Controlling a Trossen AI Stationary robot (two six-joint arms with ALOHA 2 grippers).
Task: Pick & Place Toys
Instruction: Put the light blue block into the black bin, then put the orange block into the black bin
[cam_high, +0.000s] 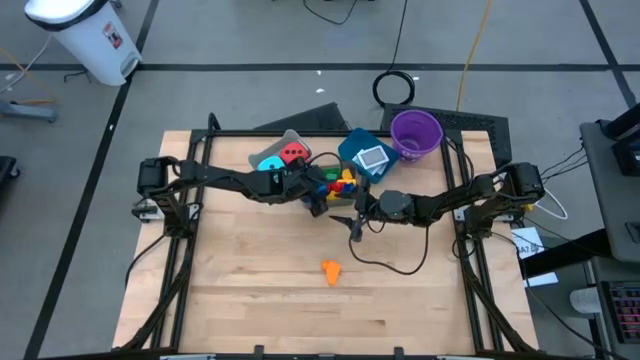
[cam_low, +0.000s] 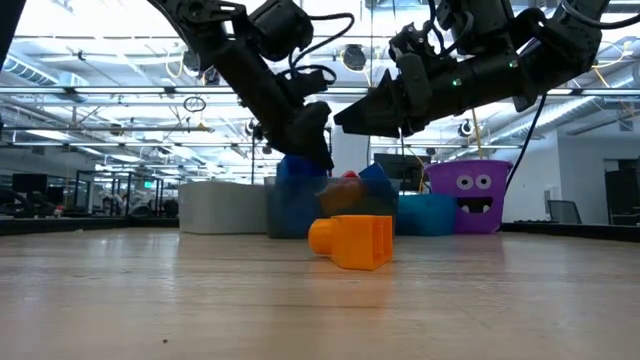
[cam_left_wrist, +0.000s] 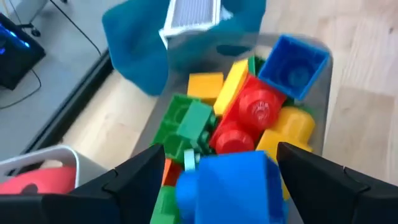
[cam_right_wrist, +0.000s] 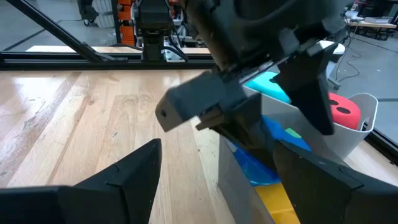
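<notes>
I have the left end effector (cam_left_wrist: 214, 180) poised over the dark bin (cam_left_wrist: 323, 93) at the back middle of the bench (cam_high: 250, 300), and its wrist view shows a blue brick (cam_left_wrist: 233, 186) sitting between the two fingers, right above the heap of red, yellow, green and blue bricks (cam_left_wrist: 249, 112) already inside. The fingers stand wide on either side of that brick, and I cannot tell whether they still touch it or have let it go, so I judge this as the release step of a drop into the bin. The right end effector (cam_right_wrist: 214, 165) hangs just beside the same bin on its other side, fingers spread wide with nothing between them, apparently waiting. The grey bin (cam_high: 272, 150) next door holds the cyan cube (cam_high: 270, 162) and the red cube (cam_high: 292, 154), and a card (cam_high: 371, 157) lies on the teal bin (cam_high: 355, 145) beside the purple cup (cam_high: 416, 133). One orange brick (cam_high: 331, 271) is left alone on the open bench, well apart from the bins, nearer the front. My next move, as I read it, calls for lifting the left arm clear of the bin, then sending whichever arm reaches best forward to that orange piece, descending with fingers wide, straddling it squarely.
</notes>
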